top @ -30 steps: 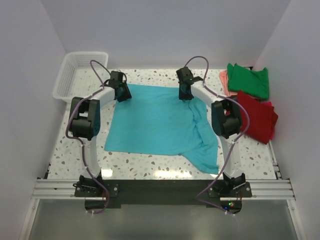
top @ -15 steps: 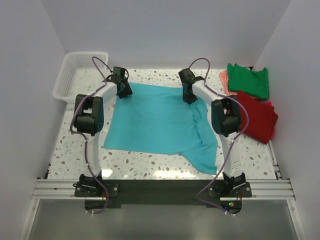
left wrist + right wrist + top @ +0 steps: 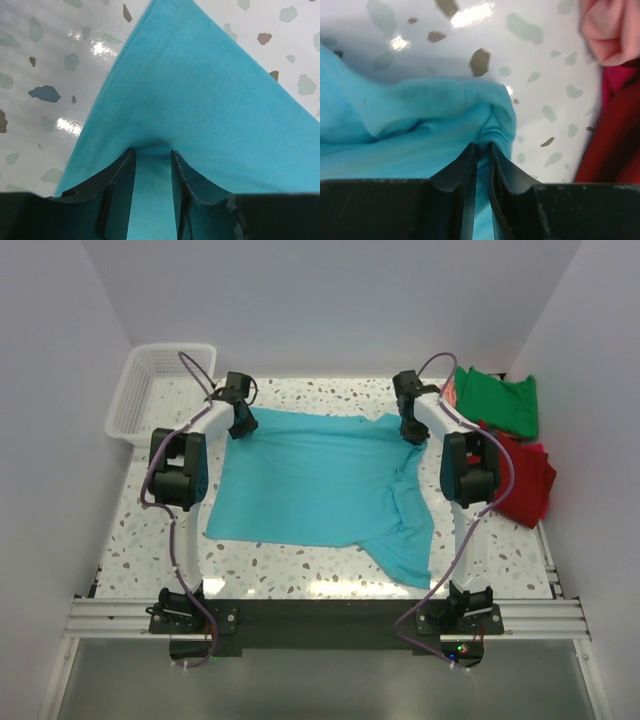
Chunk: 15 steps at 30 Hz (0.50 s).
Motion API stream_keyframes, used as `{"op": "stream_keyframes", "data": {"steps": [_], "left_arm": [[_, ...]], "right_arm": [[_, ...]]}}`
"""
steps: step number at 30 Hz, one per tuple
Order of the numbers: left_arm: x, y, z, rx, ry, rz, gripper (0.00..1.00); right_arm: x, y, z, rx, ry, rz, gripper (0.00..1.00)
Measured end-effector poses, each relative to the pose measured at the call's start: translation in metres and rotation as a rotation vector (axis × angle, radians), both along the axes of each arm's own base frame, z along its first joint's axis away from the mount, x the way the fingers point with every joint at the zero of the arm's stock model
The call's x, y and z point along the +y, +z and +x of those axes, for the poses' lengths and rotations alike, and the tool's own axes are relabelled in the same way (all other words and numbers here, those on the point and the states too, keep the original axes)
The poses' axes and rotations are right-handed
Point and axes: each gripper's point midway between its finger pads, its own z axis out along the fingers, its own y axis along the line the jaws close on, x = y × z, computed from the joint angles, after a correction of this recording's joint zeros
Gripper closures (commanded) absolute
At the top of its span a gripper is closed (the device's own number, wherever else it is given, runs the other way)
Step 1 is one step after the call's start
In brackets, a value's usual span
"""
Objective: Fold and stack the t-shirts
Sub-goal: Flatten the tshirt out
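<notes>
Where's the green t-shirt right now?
Top view: the green t-shirt lies in the far right corner, over a pink shirt, beyond the red shirt.

Both arms reach up from their bases at 6 o'clock, elbows bowed outward. The left gripper (image 3: pixel 240 420) sits toward 11 o'clock and the right gripper (image 3: pixel 408 428) toward 1 o'clock, both angled downward. The right gripper's fingers pinch a fold of the turquoise t-shirt (image 3: pixel 320 480) and the left's rest apart on it, the right pair set narrower.

left gripper (image 3: pixel 151 152) | jaws part open on turquoise t-shirt (image 3: pixel 210 100) | speckled table (image 3: pixel 45 55) beneath
</notes>
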Motion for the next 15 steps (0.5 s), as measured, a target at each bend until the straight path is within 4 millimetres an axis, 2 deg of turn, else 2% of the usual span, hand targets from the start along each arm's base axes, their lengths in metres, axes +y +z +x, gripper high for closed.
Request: {"op": "stream_keyframes", "data": {"steps": [7,11,15], "left_arm": [[0.015,-0.001,-0.006,0.025,0.058,0.045,0.6],[0.025,-0.002,-0.012,0.047,0.084,0.075,0.6],[0.03,-0.002,-0.017,0.068,0.111,0.087,0.62]], "right_arm": [[-0.036,0.033,0.018,-0.069,-0.082,-0.061,0.9],[-0.045,0.054,0.029,-0.126,-0.115,-0.106,0.92],[-0.045,0.064,0.036,-0.157,-0.126,-0.112,0.94]]}}
